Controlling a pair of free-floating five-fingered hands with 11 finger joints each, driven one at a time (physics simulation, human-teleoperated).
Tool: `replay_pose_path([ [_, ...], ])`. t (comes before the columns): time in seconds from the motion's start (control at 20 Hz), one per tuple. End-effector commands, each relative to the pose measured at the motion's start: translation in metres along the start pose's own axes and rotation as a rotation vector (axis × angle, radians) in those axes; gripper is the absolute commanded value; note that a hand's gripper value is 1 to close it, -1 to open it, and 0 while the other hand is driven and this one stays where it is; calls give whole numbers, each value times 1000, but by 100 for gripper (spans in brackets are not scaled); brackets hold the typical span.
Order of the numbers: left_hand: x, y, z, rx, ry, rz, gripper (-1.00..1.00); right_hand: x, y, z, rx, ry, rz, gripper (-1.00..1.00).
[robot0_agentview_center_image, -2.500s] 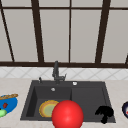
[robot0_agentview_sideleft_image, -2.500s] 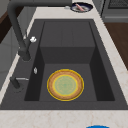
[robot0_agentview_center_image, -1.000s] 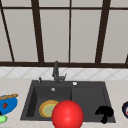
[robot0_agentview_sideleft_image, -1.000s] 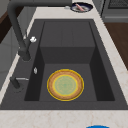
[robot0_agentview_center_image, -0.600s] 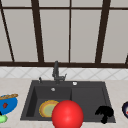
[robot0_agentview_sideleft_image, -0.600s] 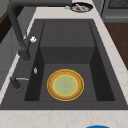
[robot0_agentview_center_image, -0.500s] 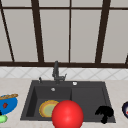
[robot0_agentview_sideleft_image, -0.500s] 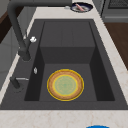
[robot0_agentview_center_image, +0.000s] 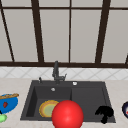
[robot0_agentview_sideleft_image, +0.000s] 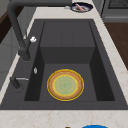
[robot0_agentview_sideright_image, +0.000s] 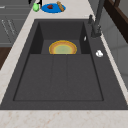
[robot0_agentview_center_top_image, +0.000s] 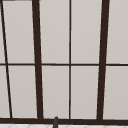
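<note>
Since your right hand (robot0_agentview_center_image: 104, 113) hangs over the front right corner of the sink (robot0_agentview_center_image: 107, 100), the thing to look at is what sits either side of it. The red ball (robot0_agentview_center_image: 67, 115) lies just to its left, the dark dish (robot0_agentview_center_image: 125, 109) on the counter to its right, both near but not touching. I can't tell if the fingers are curled or loose. The yellow plate (robot0_agentview_sideleft_image: 65, 85) lies flat in the basin, further left. Your left hand (robot0_agentview_sideright_image: 32, 2) is way off by the green thing (robot0_agentview_sideright_image: 36, 7) and the blue plate (robot0_agentview_sideright_image: 53, 8), its state unclear too.

Yellow plate (robot0_agentview_sideleft_image: 65, 85) lies in the dark sink (robot0_agentview_sideleft_image: 67, 33) basin.
</note>
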Motion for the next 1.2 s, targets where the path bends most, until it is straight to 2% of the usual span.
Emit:
replay_pose_path([
  [0.0, 1, 12, -7, -6, 7, -2, -100, 0, 0, 0, 0, 0, 0, 0],
  [0.1, 9, 18, -10, -23, 17, 23, -100, 0, 0, 0, 0, 0, 0, 0],
  [0.35, 24, 24, -13, -39, 16, 93, -100, 0, 0, 0, 0, 0, 0, 0],
  [0.7, 25, 21, -9, -58, 1, 147, -100, 0, 0, 0, 0, 0, 0, 0],
  [0.75, 30, 15, -4, -58, 1, 162, -100, 0, 0, 0, 0, 0, 0, 0],
  [0.85, 39, -2, 2, -42, 13, 168, -100, 0, 0, 0, 0, 0, 0, 0],
  [0.95, 51, -9, 4, -42, 16, 190, -100, 0, 0, 0, 0, 0, 0, 0],
  [1.1, 70, -7, 2, -62, 22, 224, -100, 0, 0, 0, 0, 0, 0, 0],
  [1.15, 75, -3, 0, -66, 13, 234, -100, 0, 0, 0, 0, 0, 0, 0],
])
